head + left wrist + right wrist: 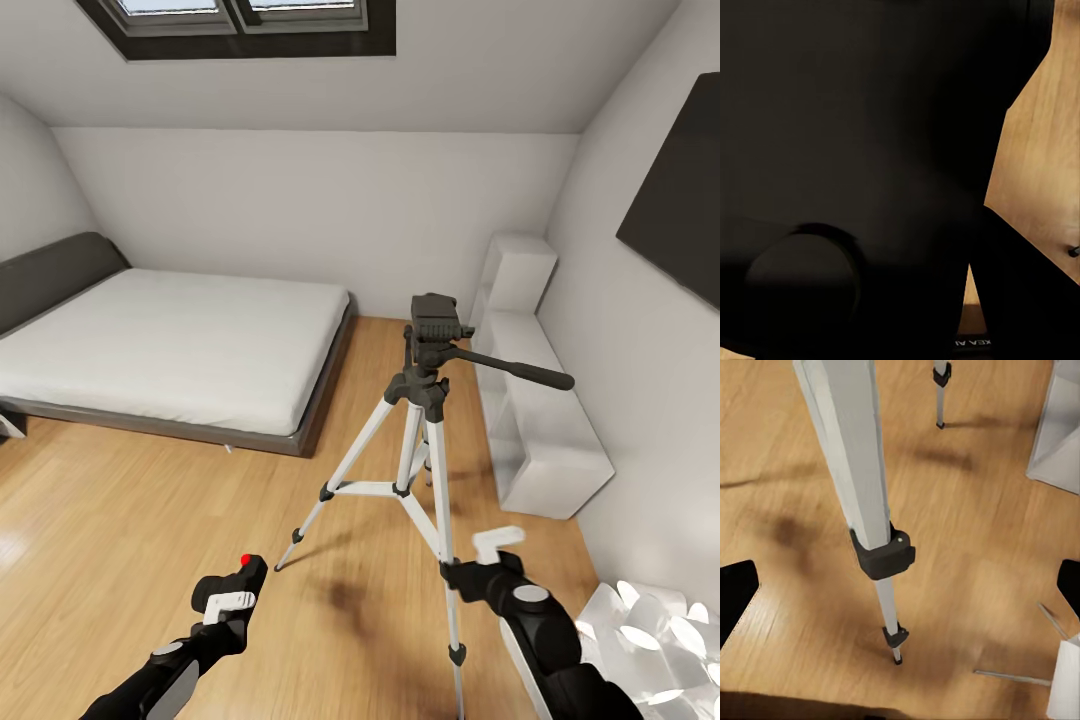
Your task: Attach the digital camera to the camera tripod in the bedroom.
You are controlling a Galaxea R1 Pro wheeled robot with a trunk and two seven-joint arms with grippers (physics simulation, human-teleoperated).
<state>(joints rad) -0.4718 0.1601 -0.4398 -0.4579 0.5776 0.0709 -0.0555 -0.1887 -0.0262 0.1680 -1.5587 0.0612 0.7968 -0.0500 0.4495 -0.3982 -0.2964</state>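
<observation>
From the head view I see the camera tripod [425, 440] standing on the light wood floor [130, 520], just off the foot corner of the bed [170, 345], its black head empty and the pan handle [515, 368] pointing toward the white shelf unit [535, 400] along the right wall. My left hand [232, 592] is low in front of me, clamped on the digital camera [243, 577], whose red button faces up. My right hand [490, 562] sits against the tripod's nearest leg; its fingers are apart.

In the left wrist view the digital camera's [855, 165] dark body blocks nearly everything, with a strip of floor [1042, 165] beside it.

In the right wrist view the near tripod leg [862, 502] runs down to its black clamp and foot on the floor [967, 577], with another leg's foot [940, 397] farther off.
</observation>
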